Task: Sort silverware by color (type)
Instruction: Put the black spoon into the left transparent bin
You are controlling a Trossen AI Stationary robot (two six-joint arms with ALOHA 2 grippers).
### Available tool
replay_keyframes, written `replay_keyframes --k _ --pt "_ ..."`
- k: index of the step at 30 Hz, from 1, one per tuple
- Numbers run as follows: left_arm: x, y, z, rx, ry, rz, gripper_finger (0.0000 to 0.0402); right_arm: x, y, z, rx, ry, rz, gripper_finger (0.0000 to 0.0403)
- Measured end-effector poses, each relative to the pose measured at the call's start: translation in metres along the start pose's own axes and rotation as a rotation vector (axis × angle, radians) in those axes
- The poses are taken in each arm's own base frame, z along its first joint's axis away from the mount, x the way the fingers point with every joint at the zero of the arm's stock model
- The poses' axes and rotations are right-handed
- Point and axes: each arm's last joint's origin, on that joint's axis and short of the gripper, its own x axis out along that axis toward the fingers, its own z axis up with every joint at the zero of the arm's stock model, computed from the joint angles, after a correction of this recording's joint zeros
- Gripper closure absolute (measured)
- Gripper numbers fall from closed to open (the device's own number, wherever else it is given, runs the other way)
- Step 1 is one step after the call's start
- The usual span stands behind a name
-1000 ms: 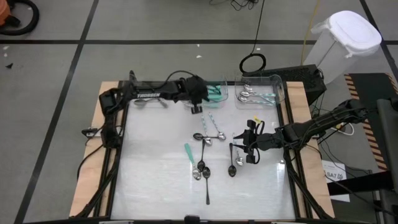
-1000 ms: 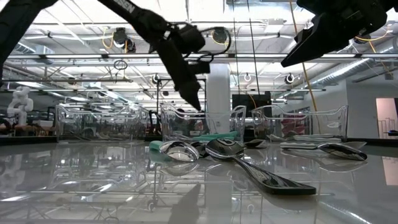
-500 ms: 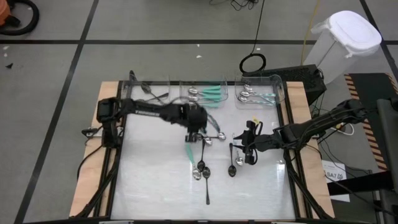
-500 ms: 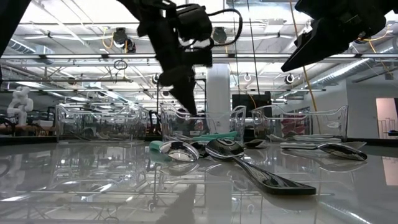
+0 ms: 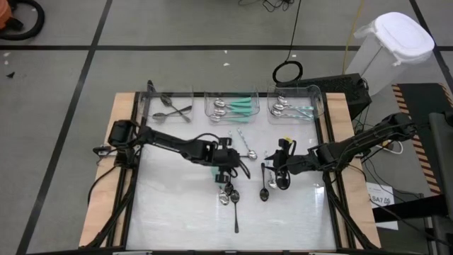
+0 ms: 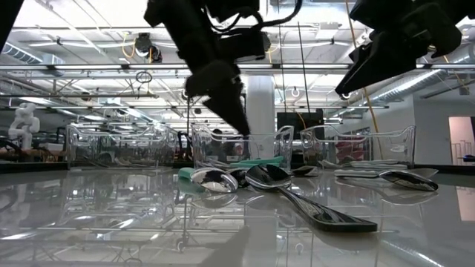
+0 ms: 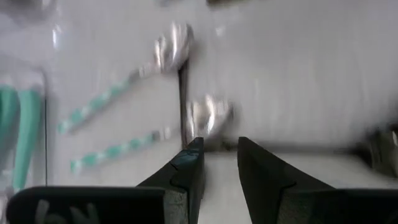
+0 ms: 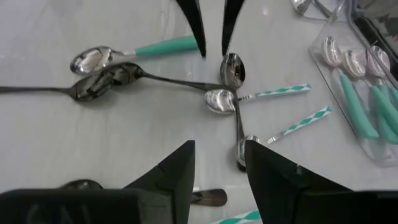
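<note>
Loose silverware lies flat at the table's middle: a teal-handled spoon (image 8: 124, 53), a dark spoon (image 8: 112, 78) beside it, another dark spoon (image 8: 234, 70) and two silver spoons with striped handles (image 8: 273, 92). My left gripper (image 8: 212, 53) hangs open just above this cluster, pointing down, with nothing between its fingers (image 7: 217, 152). It is also in the high view (image 5: 226, 172). My right gripper (image 5: 272, 170) waits open to the right of the cluster, clear of the table, its fingers empty (image 8: 214, 165).
Three clear bins stand along the far edge: dark spoons in the left one (image 5: 170, 108), teal-handled spoons in the middle one (image 5: 232, 106), pale-handled spoons in the right one (image 5: 294, 108). More dark spoons (image 5: 236, 202) lie nearer the front edge. Both arms crowd the middle.
My left gripper has swung from the middle bin at the far edge toward the near edge and slightly down, and now hangs over the spoon cluster at the table's middle. The teal-handled spoons in the middle bin, which the gripper covered before, now show.
</note>
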Motion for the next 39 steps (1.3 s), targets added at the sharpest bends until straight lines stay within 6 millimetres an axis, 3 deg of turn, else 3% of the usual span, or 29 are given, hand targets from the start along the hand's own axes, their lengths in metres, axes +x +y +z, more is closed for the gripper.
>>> replay_keyframes --k 11,16,25,34,39 --pt "0.005 0.024 0.011 -0.089 -0.141 0.033 0.0302 -0.004 -0.003 -0.008 -0.015 0.076 -0.01 0.0267" --pt "0.019 0.029 0.011 -0.115 -0.18 -0.065 0.0302 -0.011 -0.007 -0.014 0.011 0.125 -0.023 0.0267" --pt "0.041 0.028 0.007 -0.085 -0.176 -0.04 0.0299 -0.013 -0.007 -0.011 0.01 0.099 -0.017 0.0267" --pt "0.047 0.036 0.006 -0.178 -0.191 -0.031 0.0201 -0.013 -0.007 -0.011 0.007 0.097 -0.018 0.0267" --pt "0.049 0.035 0.006 -0.208 -0.189 -0.043 0.0184 -0.013 -0.007 -0.011 0.009 0.093 -0.017 0.0267"
